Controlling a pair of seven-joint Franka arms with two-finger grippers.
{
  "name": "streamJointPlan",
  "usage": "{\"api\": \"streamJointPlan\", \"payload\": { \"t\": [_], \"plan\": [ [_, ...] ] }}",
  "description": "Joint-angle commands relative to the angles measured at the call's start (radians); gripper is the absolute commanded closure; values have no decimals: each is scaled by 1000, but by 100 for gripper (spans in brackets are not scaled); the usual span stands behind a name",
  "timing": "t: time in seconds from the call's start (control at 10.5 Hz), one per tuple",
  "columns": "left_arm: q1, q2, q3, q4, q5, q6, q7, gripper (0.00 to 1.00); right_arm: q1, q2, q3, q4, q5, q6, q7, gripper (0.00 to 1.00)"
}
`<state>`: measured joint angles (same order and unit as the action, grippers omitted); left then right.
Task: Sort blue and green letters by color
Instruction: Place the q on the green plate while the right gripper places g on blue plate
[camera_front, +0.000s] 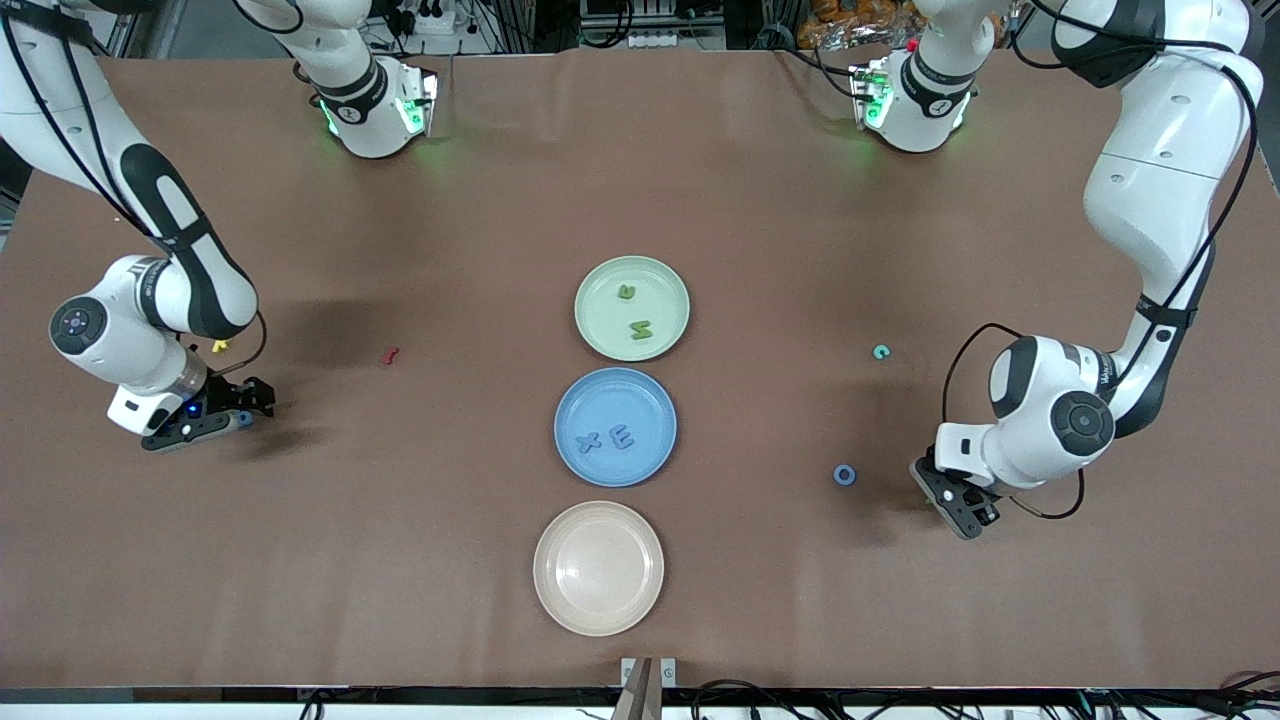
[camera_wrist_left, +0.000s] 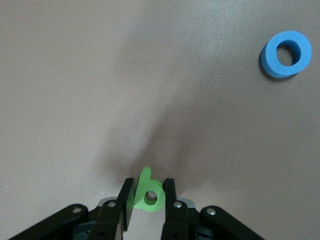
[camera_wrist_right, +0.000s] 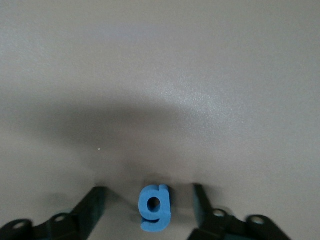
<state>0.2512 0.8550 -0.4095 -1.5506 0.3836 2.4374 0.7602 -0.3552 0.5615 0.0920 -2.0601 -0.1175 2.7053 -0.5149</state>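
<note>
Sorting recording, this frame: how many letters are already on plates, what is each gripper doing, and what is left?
Done: two green letters lie on the green plate, and blue X and E on the blue plate.

In hand: the left gripper is shut on a green letter; the right gripper is open around a blue g on the table.

Left: the blue O and a teal letter, both at the left arm's end, and a red letter and a yellow piece by the right arm.

Left hand (camera_wrist_left: 146, 197) pinched shut low over the table, right hand (camera_wrist_right: 149, 207) spread wide
</note>
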Motion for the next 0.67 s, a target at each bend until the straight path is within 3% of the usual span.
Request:
{"api": "streamJointPlan", "payload": {
  "t": [0.0,0.29,0.57],
  "plan": [
    [-3,-19,-17,7,17,5,-118,100,-10,0,2,5,18,1,-19,77],
    [19,-45,-110,-11,14,-53,-282,100,-16,-2,2,-5,21,2,-17,77],
    [23,-108,-254,-101,15,-179,-676,100,-13,-21,3,3,21,-13,27,80]
  ]
}}
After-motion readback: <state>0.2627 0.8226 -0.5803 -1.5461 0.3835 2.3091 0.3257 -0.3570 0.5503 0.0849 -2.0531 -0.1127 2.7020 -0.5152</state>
